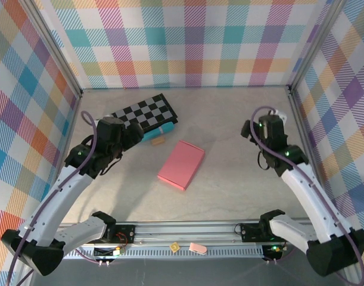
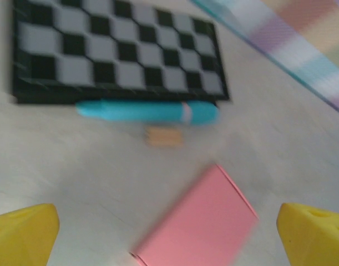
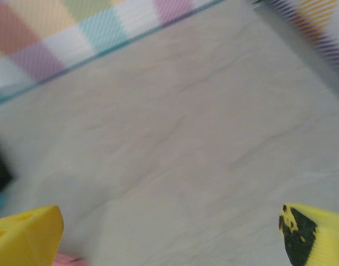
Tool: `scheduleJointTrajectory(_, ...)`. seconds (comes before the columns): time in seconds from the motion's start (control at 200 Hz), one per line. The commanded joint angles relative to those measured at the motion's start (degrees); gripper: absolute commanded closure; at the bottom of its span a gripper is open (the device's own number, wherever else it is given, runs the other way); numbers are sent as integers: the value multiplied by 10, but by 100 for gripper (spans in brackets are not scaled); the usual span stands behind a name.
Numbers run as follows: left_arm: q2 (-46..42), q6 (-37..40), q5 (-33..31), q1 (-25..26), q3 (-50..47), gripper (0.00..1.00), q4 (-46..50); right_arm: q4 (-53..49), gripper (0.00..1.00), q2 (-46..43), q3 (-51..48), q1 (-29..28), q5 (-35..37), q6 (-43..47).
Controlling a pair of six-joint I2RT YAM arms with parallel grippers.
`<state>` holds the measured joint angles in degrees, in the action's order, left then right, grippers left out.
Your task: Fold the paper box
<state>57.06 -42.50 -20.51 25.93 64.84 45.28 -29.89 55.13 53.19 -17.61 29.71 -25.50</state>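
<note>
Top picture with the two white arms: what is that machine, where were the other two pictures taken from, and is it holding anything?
Those are two robot arms bolted to the near edge of a table, seen by a camera above and behind them: the left arm and the right arm. The other two pictures come from a small camera on each wrist. The yellow corners there are the fingers of the left claw and the right claw. On the table lie a pink paper box, a checkered board, a teal bar along its edge and a small tan piece. Both claws are open and hold nothing.
</note>
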Motion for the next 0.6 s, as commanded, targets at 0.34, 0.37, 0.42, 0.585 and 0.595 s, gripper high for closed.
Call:
scheduleJointTrajectory(0.34,-14,289,-251,-79,-226,0,-227,392,1,15,-282,99,-72,291)
scheduleJointTrajectory(0.37,-10,284,-225,-95,-235,0,-241,412,1,25,-287,104,-76,284)
scheduleJointTrajectory(0.42,1,296,-186,-117,-249,0,-266,431,1,50,-288,114,-86,268)
scheduleJointTrajectory(0.585,70,346,-116,-159,-255,0,-339,531,1,129,-300,131,-124,255)
scheduleJointTrajectory(0.595,73,347,-110,-161,-257,0,-345,536,1,134,-300,132,-126,255)
